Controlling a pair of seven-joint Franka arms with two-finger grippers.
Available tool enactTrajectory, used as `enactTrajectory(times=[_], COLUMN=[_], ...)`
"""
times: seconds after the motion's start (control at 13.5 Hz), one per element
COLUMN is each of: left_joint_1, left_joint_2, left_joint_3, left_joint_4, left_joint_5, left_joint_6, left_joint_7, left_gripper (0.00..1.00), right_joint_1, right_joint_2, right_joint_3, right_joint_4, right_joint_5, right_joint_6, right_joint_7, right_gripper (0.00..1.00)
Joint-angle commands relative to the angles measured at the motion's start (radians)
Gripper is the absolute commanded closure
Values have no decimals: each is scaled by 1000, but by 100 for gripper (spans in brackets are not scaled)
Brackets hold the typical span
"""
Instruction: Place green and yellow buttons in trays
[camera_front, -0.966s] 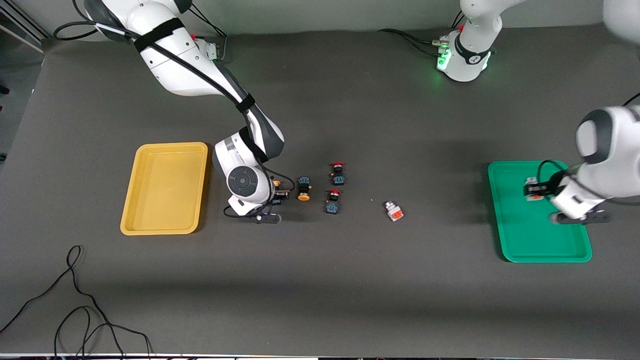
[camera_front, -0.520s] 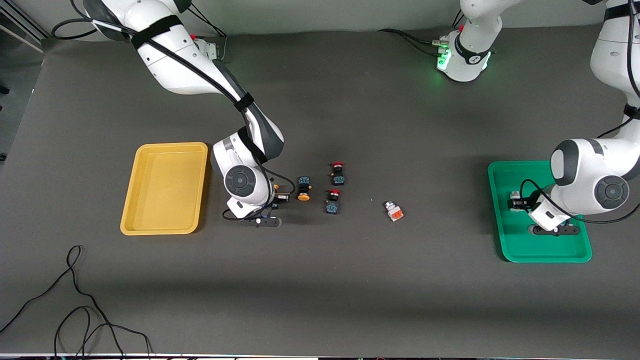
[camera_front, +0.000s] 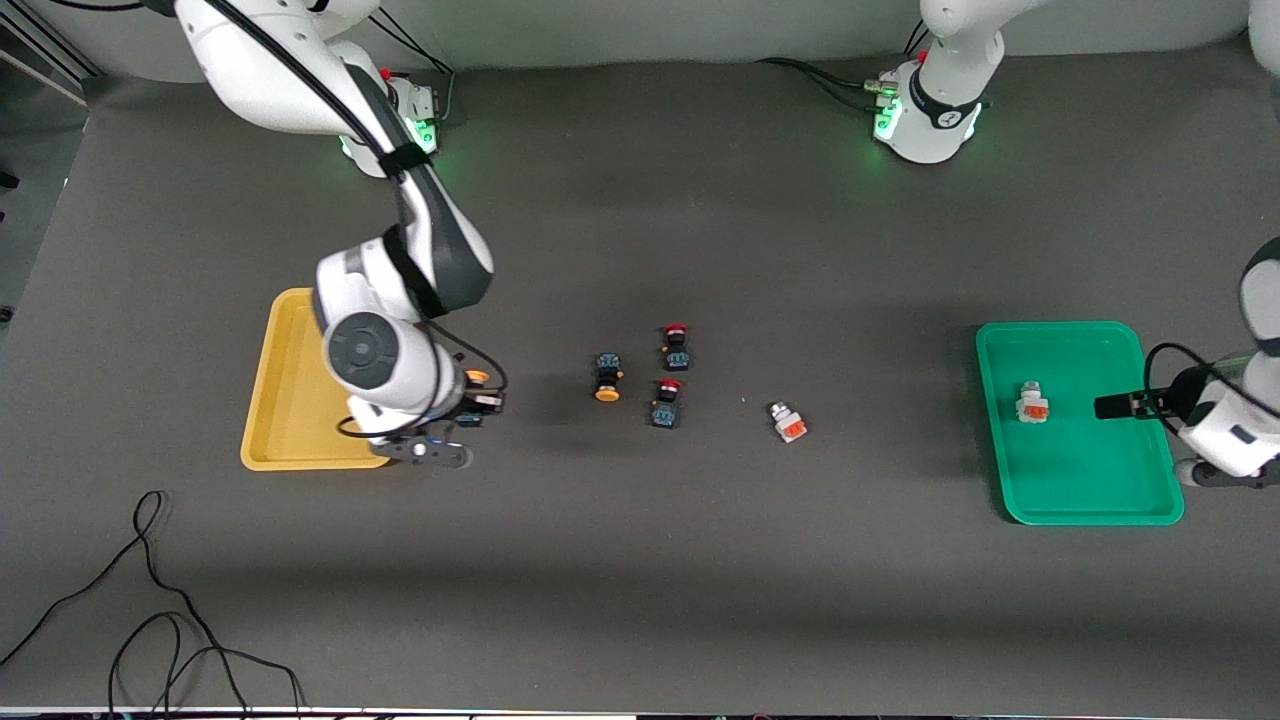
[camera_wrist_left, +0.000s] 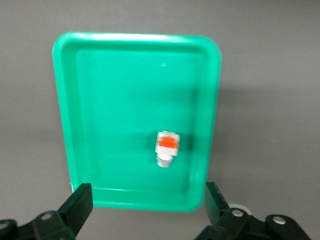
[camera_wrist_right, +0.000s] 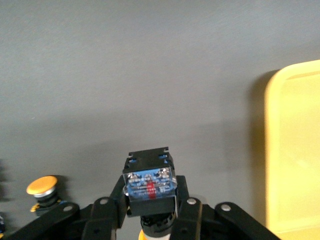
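**A:** What does your right gripper have?

**B:** My fingers are clamped on a yellow-capped button, lifted off the table just beside the yellow tray.

**A:** And your left gripper?

**B:** It is spread wide with nothing in it, over the green tray. A grey-white button with an orange block lies in that tray.

**A:** What is on the table?

**B:** A second yellow-capped button, two red-capped buttons beside it, and another grey-white button toward the green tray.
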Motion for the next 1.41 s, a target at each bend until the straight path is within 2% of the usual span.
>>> enactTrajectory(times=[0.0, 0.22, 0.37, 0.52, 0.67, 0.89, 1.04, 1.19, 1.26, 1.34], left_joint_1=[-89, -280, -409, -495, -534, -549, -552, -555, -555, -557], left_joint_2=[36, 50, 70, 76, 91, 201, 283, 300, 311, 311], left_joint_3=[-30, -30, -30, -29, -29, -23, -19, -19, -18, -18], left_joint_4=[8, -64, -68, -69, -77, -117, -118, -120, -120, -120], left_joint_5=[-14, -14, -15, -15, -15, 14, 86, 97, 97, 97], left_joint_6=[1, 102, 160, 190, 236, 412, 495, 504, 506, 506], left_joint_7=[-153, -432, -624, -717, -778, -859, -944, -952, -952, -952], left_gripper=[0, 0, 0, 0, 0, 0, 0, 1, 4, 15], right_joint_1=[9, 9, 9, 9, 9, 7, 6, 7, 6, 6], right_joint_2=[-27, -51, -57, -94, -107, -107, -102, -105, -107, -100], right_joint_3=[-57, -123, -162, -180, -202, -217, -223, -243, -254, -255], right_joint_4=[-36, -102, -147, -248, -350, -495, -539, -547, -547, -547], right_joint_5=[-15, -15, -15, -15, -15, -15, -14, -12, -7, 0], right_joint_6=[-30, -21, -11, 77, 182, 364, 420, 420, 418, 414], right_joint_7=[-89, -182, -253, -293, -336, -356, -356, -354, -353, -338], right_gripper=[100, 100, 100, 100, 100, 100, 100, 100, 100, 100])
